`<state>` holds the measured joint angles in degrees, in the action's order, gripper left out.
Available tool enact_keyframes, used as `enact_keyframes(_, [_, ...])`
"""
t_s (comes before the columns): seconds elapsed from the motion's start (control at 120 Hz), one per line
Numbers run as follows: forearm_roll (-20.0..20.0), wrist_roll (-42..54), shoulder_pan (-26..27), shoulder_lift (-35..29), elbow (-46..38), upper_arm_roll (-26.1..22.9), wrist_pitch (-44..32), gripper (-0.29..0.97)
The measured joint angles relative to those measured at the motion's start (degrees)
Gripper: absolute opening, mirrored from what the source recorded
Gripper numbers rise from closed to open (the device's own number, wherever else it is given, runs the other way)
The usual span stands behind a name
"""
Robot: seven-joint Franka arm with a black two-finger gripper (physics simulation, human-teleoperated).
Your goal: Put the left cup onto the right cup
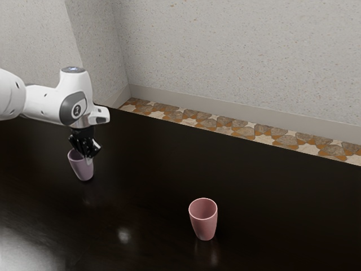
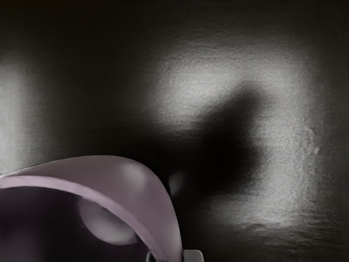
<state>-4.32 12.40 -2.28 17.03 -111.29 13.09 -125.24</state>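
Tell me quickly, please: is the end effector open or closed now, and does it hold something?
End effector: closed on the rim of the lilac cup, which sits tilted in its grip.

Speckled grey walls (image 1: 237, 51), patterned tile floor (image 1: 255, 130), glossy dark table (image 1: 265, 186)

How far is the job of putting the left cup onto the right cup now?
Done: the gripper sits at the rim of the lilac cup and seems closed on it; the cup tilts. In hand: the lift, though I cannot tell whether it is off the table. Left: carrying it to the pink cup, standing apart, and setting it on top.
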Motion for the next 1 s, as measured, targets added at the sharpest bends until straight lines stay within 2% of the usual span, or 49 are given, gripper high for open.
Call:
enact_keyframes(0.533, [-0.32,0.12,0.75,-4.52,-0.75,-1.2,0.83,-0.09])
enact_keyframes(1.0, [-0.55,0.27,6.84,-9.38,-0.79,-1.16,3.74,-0.09])
